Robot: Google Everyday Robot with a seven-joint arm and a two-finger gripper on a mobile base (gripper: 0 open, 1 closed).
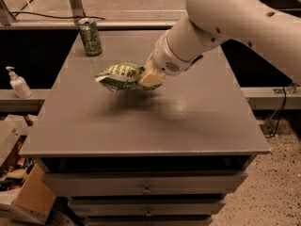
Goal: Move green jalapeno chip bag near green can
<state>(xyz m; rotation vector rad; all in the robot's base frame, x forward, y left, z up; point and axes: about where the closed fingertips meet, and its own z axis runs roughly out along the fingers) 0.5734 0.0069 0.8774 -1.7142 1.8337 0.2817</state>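
Observation:
The green jalapeno chip bag (pixel 118 76) is a crinkly light-green foil bag with white lettering. It hangs above the grey cabinet top (pixel 188 121), with its shadow beneath it. My gripper (pixel 149 77) is shut on the bag's right end and holds it in the air. The green can (pixel 90 36) stands upright at the far left of the top, behind and left of the bag.
A white pump bottle (pixel 18 83) stands on a low ledge to the left. Cardboard boxes (pixel 23 192) sit on the floor at the lower left. Drawers (pixel 146 187) run along the cabinet front. A rail crosses behind the cabinet.

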